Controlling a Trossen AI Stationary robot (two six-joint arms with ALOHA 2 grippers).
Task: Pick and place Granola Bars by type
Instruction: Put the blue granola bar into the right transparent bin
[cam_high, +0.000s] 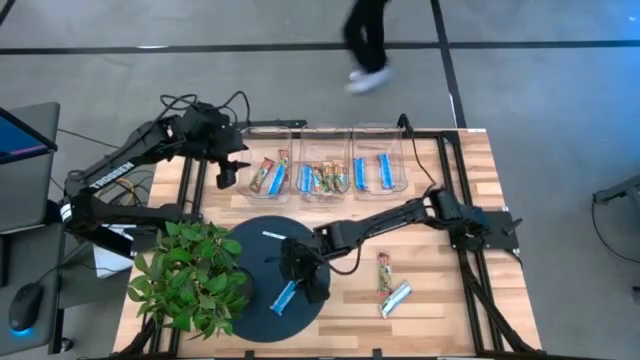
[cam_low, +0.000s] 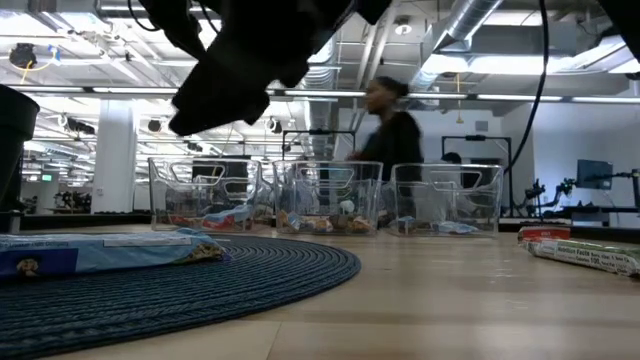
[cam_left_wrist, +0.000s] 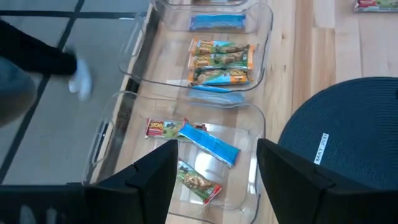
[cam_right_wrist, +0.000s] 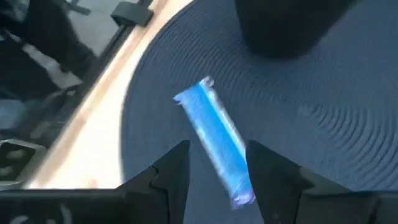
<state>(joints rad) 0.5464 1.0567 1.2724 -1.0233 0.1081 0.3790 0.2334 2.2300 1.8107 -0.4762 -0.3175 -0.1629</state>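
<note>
Some wording on the bar wrappers (cam_left_wrist: 219, 61) and white strip (cam_left_wrist: 320, 148) is legible.

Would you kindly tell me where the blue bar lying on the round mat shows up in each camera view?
High view: blue bar on the dark round mat, low and left of centre, under the right pincer.
Low view: far left, flat on the mat.
Left wrist view: not in it.
Right wrist view: centre, between the fingers.
Shared landmark: the mat.
</note>
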